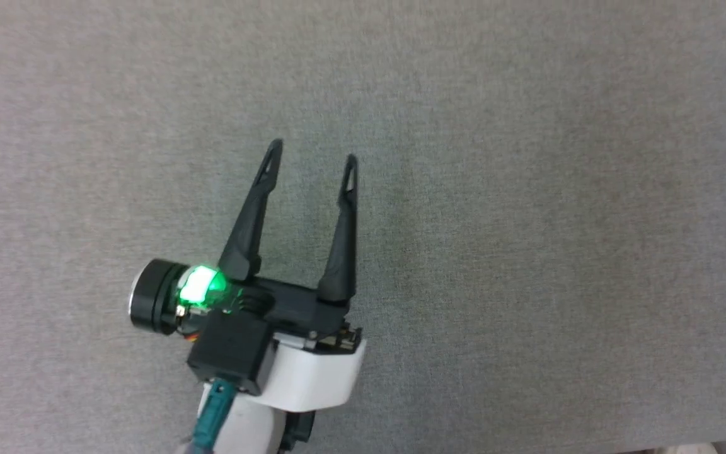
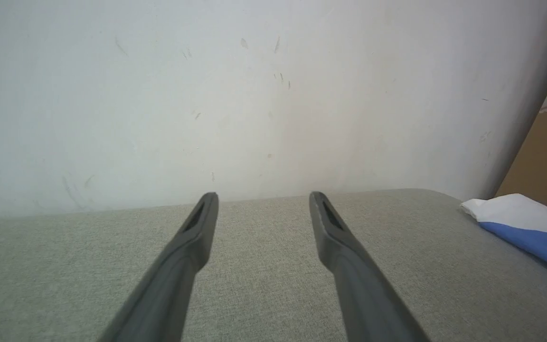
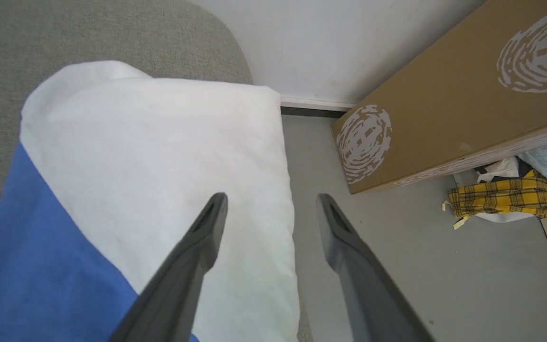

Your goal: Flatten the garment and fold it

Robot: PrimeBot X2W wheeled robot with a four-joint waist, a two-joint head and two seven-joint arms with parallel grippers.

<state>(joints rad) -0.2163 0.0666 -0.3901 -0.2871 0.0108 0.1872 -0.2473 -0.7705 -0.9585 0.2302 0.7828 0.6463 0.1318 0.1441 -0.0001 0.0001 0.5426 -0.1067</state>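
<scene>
The garment is a white T-shirt with a blue part, lying folded at the edge of the grey surface. My right gripper hangs open well above its right edge, one finger over the white cloth, the other over the floor, holding nothing. In the left wrist view the garment shows as a white and blue bundle at the far right. My left gripper stands open over bare grey fabric, its fingers apart and empty, pointing toward a white wall.
A brown cardboard box with white fingerprint prints leans beside the surface on the grey floor. A yellow plaid cloth and other clutter lie by the box. The grey surface spreads wide around my left gripper.
</scene>
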